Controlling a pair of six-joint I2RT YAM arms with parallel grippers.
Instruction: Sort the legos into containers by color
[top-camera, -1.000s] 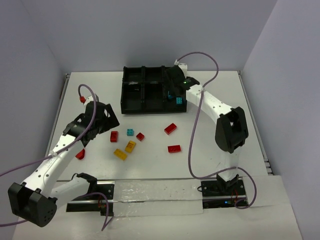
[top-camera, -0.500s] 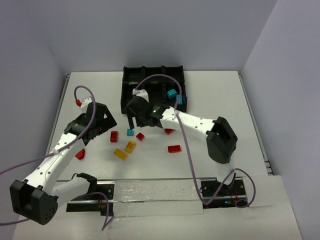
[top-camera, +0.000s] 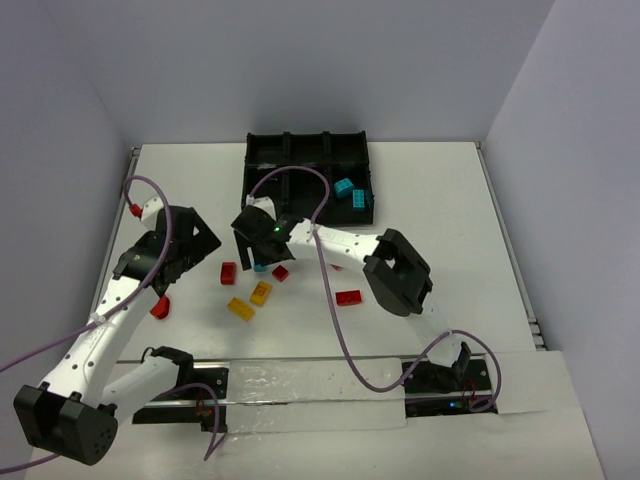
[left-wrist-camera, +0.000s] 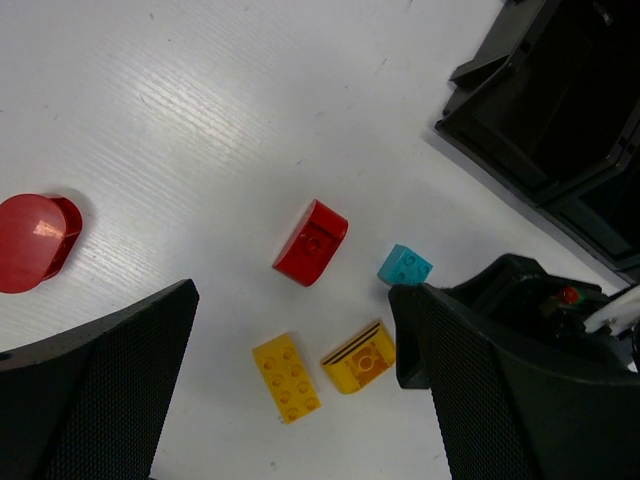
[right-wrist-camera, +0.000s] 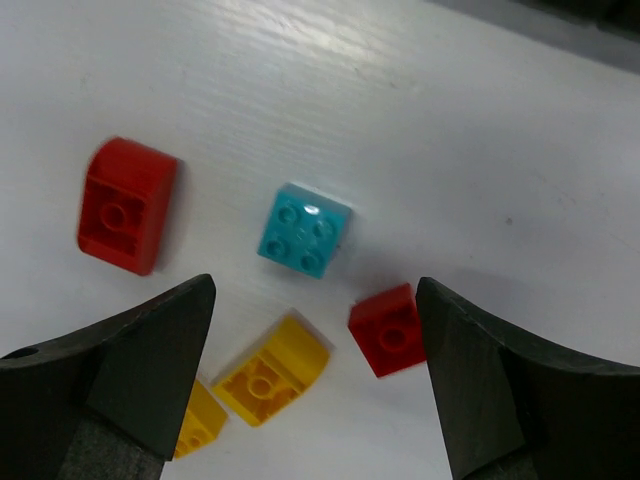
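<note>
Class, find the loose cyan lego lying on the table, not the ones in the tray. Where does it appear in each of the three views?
Top external: the cyan lego sits left of centre, in front of the tray.
Left wrist: right of centre.
Right wrist: at the centre.
Shared landmark: the red rounded lego, close beside it in every view.

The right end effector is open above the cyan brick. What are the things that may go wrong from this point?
1. The small red brick and the yellow curved brick lie close to the cyan brick. The right end effector may catch or push one of them when it closes.
2. The left end effector, also open, hangs over the same cluster, with the right arm just beside its finger. The two may collide.
</note>
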